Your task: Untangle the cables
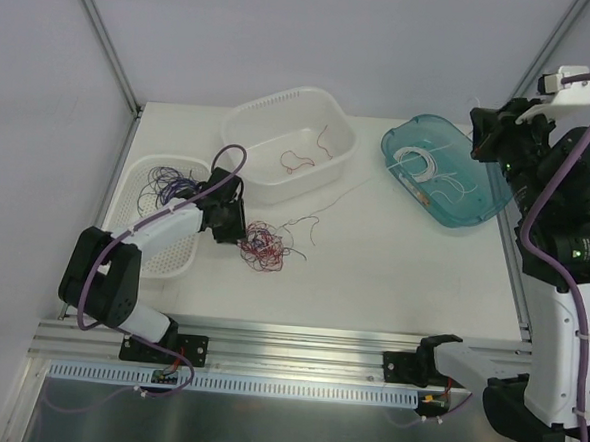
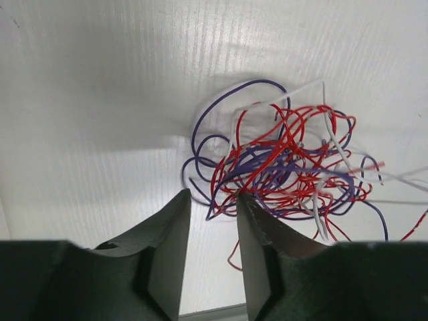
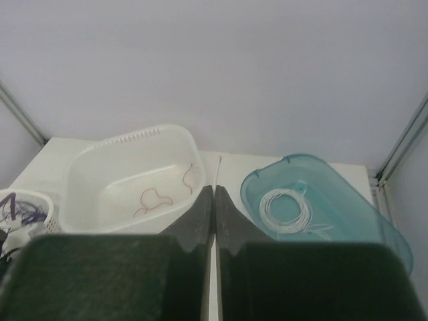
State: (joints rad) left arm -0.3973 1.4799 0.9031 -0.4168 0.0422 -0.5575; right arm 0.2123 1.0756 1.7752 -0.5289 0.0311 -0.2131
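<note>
As far as the sorting bins show, the task is partly done, but the bigger part is left. A white basket (image 1: 162, 261) at the left holds several purple cables (image 1: 169, 185), the white tub (image 1: 283, 95) in the middle holds a few red pieces (image 1: 299, 161), and the teal tub (image 1: 426, 119) at the right holds a coil of white ones (image 1: 419, 166). On the table (image 1: 392, 267), just beside the basket, a dense tangle (image 1: 261, 247) of red, purple and white strands lies unseparated, and one loose dark strand (image 1: 303, 225) lies near it.

The left gripper (image 2: 212, 197) is low at the near edge of this tangle. Its jaws stand narrowly apart. In the left wrist view a purple loop and a red loop pass just at the gap between the tips, and I judge that nothing is pinched yet. The right gripper (image 3: 214, 190) is raised near the teal tub, well apart from the tangle. Its jaws are pressed together, and a very fine white strand (image 3: 219, 167) rises from the tips. Whether it is really clamped, I cannot tell.

What is left, in my judgement, is to pull the strands out of the knot one by one and put each with its colour. This may drag the whole bundle, because the curly wires hook on each other
</note>
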